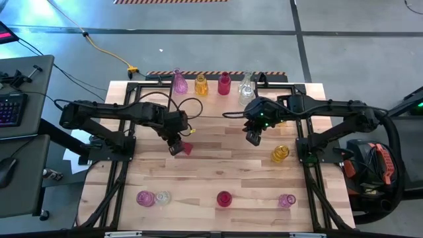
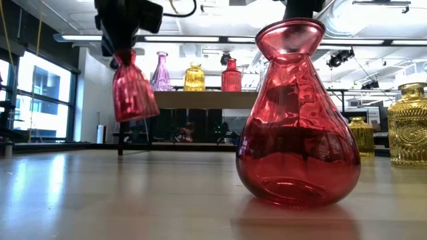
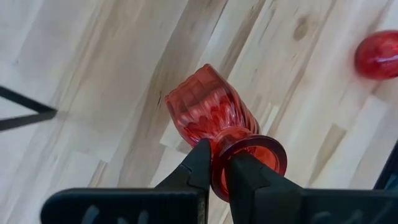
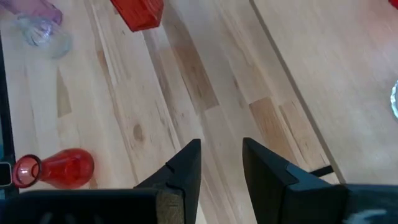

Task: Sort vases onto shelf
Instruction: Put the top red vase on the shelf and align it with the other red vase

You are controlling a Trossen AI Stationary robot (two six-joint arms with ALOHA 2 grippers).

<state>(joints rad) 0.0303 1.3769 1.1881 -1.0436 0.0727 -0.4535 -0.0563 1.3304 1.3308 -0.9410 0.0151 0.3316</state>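
Two grippers: the left gripper [image 3: 214,171] is clenching a red vase [image 3: 208,109] by its neck above the table [image 1: 218,165]; the right gripper [image 4: 221,163] is hovering with parted, empty fingers.

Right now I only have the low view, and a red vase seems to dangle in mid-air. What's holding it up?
Observer: The left gripper pinches the red vase by its neck, just under the flared rim.
Operator: And the other arm?
Observer: The right gripper hovers over bare wood, fingers apart, holding nothing.
Operator: I count three vases on the shelf. Correct?
Observer: Four on the shelf: a clear vase stands at the right end of the row.
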